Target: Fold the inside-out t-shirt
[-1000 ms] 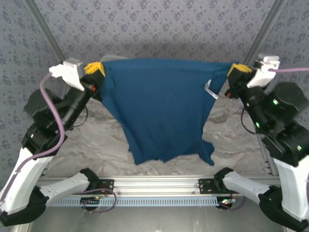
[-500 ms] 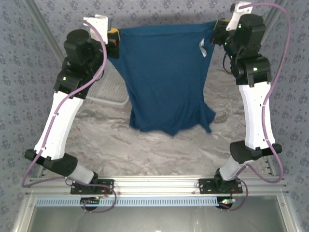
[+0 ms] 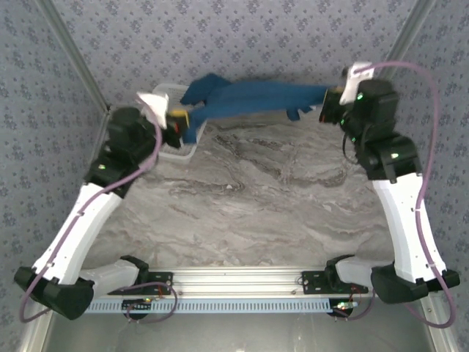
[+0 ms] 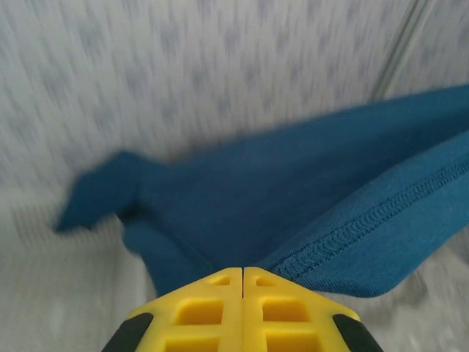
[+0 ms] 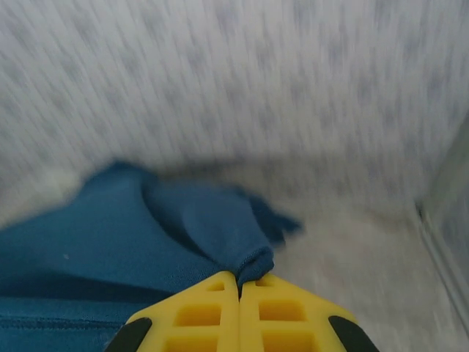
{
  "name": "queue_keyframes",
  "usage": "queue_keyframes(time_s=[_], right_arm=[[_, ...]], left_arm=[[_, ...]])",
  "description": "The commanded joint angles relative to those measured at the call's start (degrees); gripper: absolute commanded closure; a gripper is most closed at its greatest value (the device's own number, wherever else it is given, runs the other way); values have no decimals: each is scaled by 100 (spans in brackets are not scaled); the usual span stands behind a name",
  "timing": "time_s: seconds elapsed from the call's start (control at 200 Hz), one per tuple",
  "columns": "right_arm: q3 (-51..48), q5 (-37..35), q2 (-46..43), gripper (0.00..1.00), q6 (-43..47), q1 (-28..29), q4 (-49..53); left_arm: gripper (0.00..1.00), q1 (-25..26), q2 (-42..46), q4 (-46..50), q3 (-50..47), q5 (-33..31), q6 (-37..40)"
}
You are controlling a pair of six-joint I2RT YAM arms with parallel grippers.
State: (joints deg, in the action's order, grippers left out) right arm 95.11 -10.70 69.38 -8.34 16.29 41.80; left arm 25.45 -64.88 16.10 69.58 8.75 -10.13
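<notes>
We log a robot test cell: aluminium frame rail (image 3: 242,277), marbled tabletop (image 3: 249,198), patterned backdrop panels (image 3: 242,37) around.

Both arms extended far forward, left gripper (image 3: 183,117) closed, right gripper (image 3: 327,100) closed

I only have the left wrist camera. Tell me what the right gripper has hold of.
Observer: The right gripper is shut on a bunched edge of the dark navy-blue cloth t-shirt.
Operator: Give me the shirt's lie from above.
Observer: It stretches as a narrow band from there to the left gripper, along the grey marbled table's far end.
Operator: Report what sits by the left gripper.
Observer: A white plastic basket at the table's far left; the gripper overlaps its rim from above.
</notes>
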Motion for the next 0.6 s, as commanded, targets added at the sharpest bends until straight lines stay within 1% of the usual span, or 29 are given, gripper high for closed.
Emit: queue_keyframes(time_s=[0.0, 0.065, 0.095, 0.14, 0.19, 0.295, 0.37, 0.4, 0.465, 0.545, 0.595], right_arm=[[-1611, -355, -199, 100, -528, -186, 812], [-2714, 100, -401, 100, -878, -509, 741], [-3225, 442, -440, 100, -1008, -685, 674], [-3693, 856, -426, 100, -1186, -931, 565], [-4120, 1175, -368, 99, -1320, -1030, 382], [-4524, 1229, -112, 98, -1514, -1048, 66], [-4660, 1093, 50, 98, -1521, -1083, -43], [-4697, 1070, 84, 97, -1519, -1100, -78], [-4710, 1077, 115, 93, -1522, -1111, -165], [-4662, 1026, 97, 83, -1522, -1104, -173], [-4603, 803, 16, 77, -1446, -1099, -211]], left_arm=[[100, 327, -229, -297, -1521, 480, -803], [100, 749, -415, -532, -2321, 399, -1048], [100, 920, -517, -688, -2643, 355, -1150], [100, 1096, -714, -881, -2991, 236, -1329], [100, 1220, -998, -1055, -3199, 248, -1440], [100, 1408, -1697, -1075, -3201, 142, -1410], [100, 1472, -2066, -1169, -3124, 263, -1393], [98, 1499, -2159, -1209, -3093, 334, -1391], [91, 1541, -2216, -1115, -2966, 387, -1337], [82, 1545, -2022, -815, -2778, 389, -1221], [72, 1547, -1774, -501, -2620, 274, -1112]])
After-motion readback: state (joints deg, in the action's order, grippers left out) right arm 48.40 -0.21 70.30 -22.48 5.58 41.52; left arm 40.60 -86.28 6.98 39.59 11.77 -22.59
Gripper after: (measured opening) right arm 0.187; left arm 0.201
